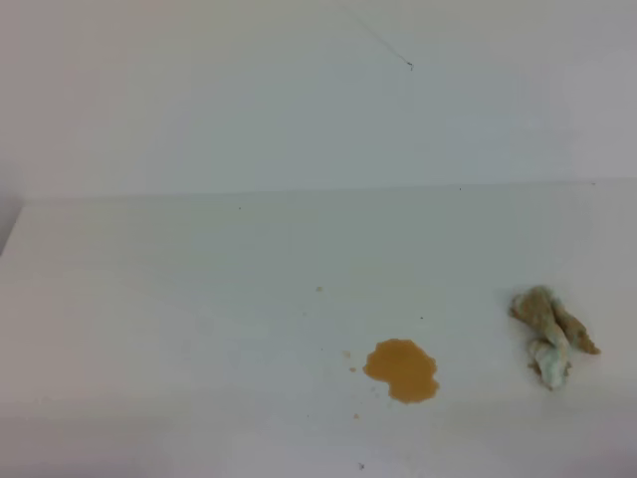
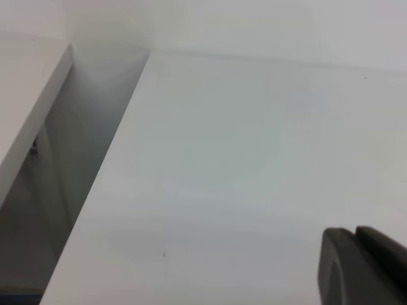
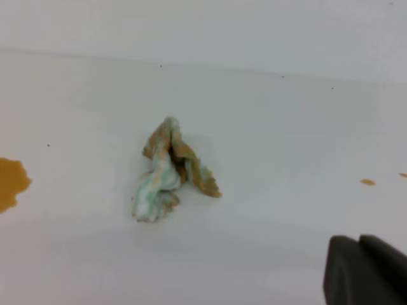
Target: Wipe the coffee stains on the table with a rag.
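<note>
The coffee stains (image 1: 401, 369) are an orange-brown blotch on the white table (image 1: 199, 299), front centre, with tiny specks (image 1: 319, 290) around it. The rag (image 1: 550, 337) is a tan and pale blue wad lying to the right of the blotch, apart from it. In the right wrist view the rag (image 3: 168, 171) lies mid-frame, with the blotch's edge (image 3: 9, 181) at the far left. Both dark fingers (image 3: 365, 270) of the right gripper show, at the bottom right, away from the rag. Both dark fingers (image 2: 362, 267) of the left gripper show over bare table. Neither arm shows in the exterior view.
A white wall (image 1: 299, 90) rises behind the table. In the left wrist view the table's left edge (image 2: 102, 184) runs beside a shadowed gap and another white surface (image 2: 25, 95). A small orange speck (image 3: 367, 182) lies right of the rag.
</note>
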Controlling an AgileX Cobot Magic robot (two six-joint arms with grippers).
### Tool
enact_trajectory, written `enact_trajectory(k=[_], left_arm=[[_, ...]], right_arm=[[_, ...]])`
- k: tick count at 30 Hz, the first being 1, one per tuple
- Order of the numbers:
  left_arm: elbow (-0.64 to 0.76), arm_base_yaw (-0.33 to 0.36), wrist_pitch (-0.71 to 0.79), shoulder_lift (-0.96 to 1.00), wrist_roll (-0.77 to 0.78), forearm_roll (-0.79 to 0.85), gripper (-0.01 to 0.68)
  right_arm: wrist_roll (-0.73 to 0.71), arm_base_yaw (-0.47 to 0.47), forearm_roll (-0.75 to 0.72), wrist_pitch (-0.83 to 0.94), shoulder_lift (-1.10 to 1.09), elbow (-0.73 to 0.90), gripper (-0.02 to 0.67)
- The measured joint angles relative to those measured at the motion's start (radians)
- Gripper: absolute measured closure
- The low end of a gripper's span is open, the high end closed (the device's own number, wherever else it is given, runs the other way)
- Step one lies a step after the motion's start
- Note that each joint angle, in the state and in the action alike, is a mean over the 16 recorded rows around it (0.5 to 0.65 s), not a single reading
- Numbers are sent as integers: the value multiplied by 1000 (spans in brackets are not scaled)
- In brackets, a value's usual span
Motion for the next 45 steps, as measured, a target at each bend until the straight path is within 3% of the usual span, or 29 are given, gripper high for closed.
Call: enact_trajectory(k=[45], left_arm=[[0,0,0,0,0,0,672]], right_arm=[[0,0,0,0,0,0,652]])
